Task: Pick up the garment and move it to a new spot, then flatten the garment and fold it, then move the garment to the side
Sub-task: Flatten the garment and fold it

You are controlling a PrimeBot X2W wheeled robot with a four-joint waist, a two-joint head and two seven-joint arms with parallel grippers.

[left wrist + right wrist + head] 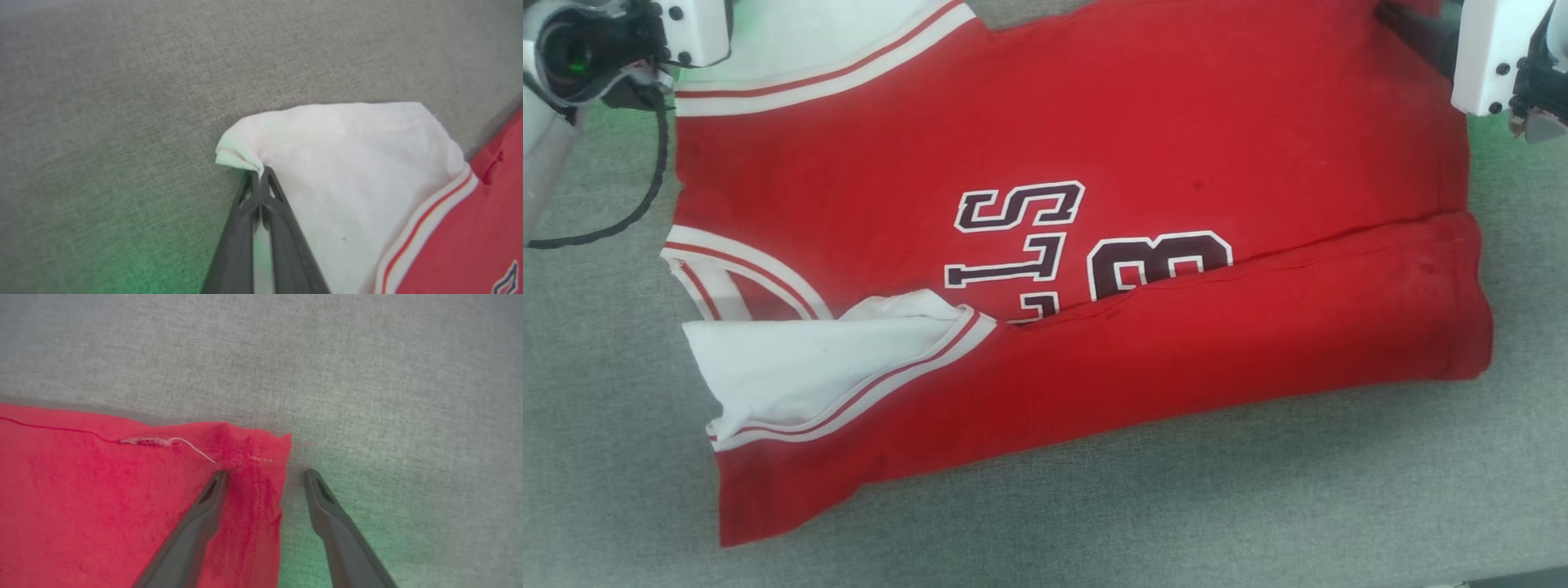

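White casings (690, 28), black cable (663, 147), dark claws (260, 171) (266, 473)

middle of the head frame, on the red garment (1176, 122), i read dark white-edged print (1019, 206): an "s", under it strokes like "l" and "t", beside them a half-hidden "8" or "b".

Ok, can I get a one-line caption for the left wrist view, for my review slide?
Left claw shut on the white corner of the garment, above the grey fabric surface.

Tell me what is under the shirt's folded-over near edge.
The red fold lies on the front of the shirt, cutting off the dark print partway. The rest of the print is covered.
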